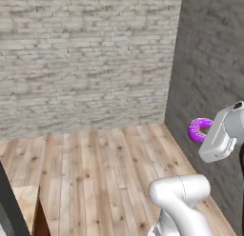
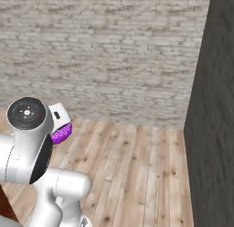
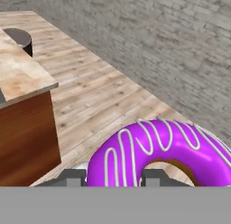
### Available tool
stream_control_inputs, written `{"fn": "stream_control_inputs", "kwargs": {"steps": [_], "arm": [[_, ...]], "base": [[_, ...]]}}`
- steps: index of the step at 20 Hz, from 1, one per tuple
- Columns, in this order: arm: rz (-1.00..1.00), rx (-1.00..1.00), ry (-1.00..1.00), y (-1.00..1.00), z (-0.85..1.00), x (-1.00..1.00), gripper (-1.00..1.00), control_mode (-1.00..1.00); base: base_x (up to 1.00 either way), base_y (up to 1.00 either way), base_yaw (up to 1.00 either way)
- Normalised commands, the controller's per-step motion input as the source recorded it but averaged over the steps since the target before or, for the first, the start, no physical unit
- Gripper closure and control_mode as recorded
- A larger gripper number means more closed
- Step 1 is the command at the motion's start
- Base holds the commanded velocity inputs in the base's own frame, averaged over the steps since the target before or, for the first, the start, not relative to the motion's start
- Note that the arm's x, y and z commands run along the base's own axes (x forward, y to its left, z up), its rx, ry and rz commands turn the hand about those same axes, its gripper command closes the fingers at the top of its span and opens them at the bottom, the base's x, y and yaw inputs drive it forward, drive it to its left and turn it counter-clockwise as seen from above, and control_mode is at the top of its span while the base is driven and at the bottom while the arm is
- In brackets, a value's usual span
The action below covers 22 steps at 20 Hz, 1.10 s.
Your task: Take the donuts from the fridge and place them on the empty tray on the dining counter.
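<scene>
Across the upper part of both base views a pale grey brick wall [image 1: 86,59] is seen, met at a corner by a darker grey wall [image 1: 209,63] on the right of the frame. Below them a light wooden plank floor [image 1: 105,168] is spread, its boards running toward the brick wall. At the right edge of the left base view the gripper [image 1: 202,135] is closed on a donut [image 1: 199,129], which is held in the air above the floor, in front of the dark wall. From the right base view the same donut [image 2: 61,133] is glimpsed at centre left, mostly hidden behind the arm's round joint. By the hand view the donut [image 3: 158,155] is shown at the lower right of the frame, its purple icing crossed by thin white zigzag lines, with the dark fingertips [image 3: 155,178] pressed at its near rim. At the left of that view a beige marbled counter [image 3: 22,78] on a brown wooden base is seen, with a round black stool [image 3: 20,40] near its far end.
</scene>
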Motion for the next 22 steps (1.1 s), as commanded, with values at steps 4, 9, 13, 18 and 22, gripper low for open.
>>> {"fn": "stream_control_inputs", "kwargs": {"steps": [4, 9, 13, 18, 22], "arm": [[0.0, 0.0, 0.0, 0.0, 0.0, 0.0, 1.0, 1.0], [0.0, 0.0, 0.0, 0.0, 0.0, 0.0, 1.0, 1.0], [0.0, 0.0, 0.0, 0.0, 0.0, 0.0, 1.0, 1.0], [0.0, 0.0, 0.0, 0.0, 0.0, 0.0, 1.0, 1.0], [0.0, 0.0, 0.0, 0.0, 0.0, 0.0, 1.0, 1.0]], "base": [[1.0, 0.14, 0.07], [1.0, 0.2, 0.37], [1.0, 0.03, 0.64], [0.98, 0.0, 0.83], [0.78, 0.0, 0.93]]}}
